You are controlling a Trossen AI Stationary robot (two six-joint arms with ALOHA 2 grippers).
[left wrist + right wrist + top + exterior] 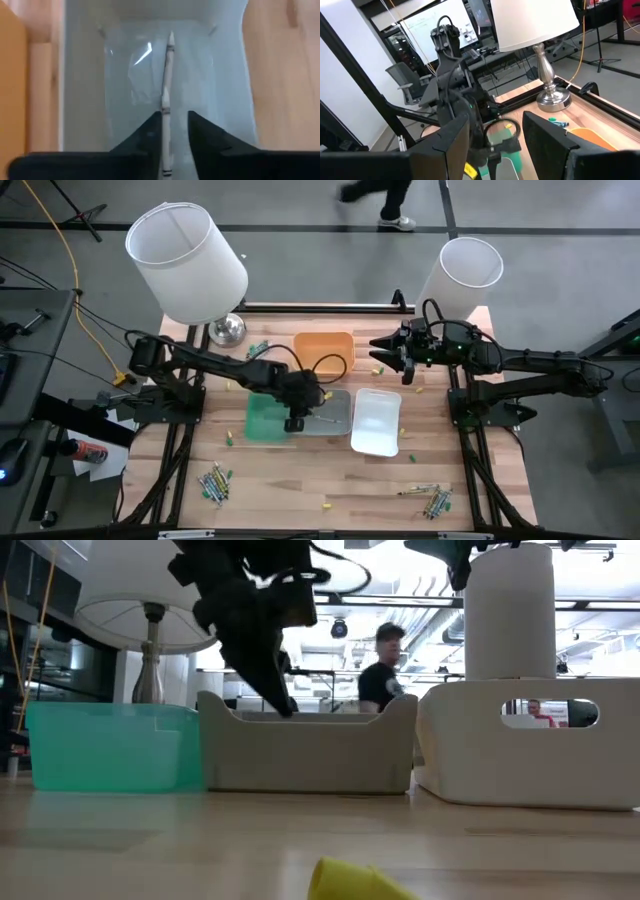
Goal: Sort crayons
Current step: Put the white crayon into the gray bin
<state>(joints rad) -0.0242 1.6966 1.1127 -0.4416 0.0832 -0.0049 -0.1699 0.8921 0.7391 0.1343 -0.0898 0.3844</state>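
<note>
My left gripper (297, 423) reaches slanting down into the grey tray (338, 412), its fingers open. A grey crayon (167, 85) lies lengthwise on the tray's floor and runs back between the two fingers; a gap shows beside it. In the low view the left gripper (283, 700) dips behind the grey tray's near wall (310, 755). My right gripper (385, 352) waits raised and level near the table's far right, open with nothing between its fingers (495, 125). Loose crayons lie in heaps at the near left (214, 483) and near right (433, 500).
A green tray (262, 420) adjoins the grey one on its left, a white tray (376, 422) on its right, and an orange tray (322, 350) stands behind. Two lamps (190, 260) (465, 270) stand at the far corners. A yellow crayon (350, 882) lies near the front edge.
</note>
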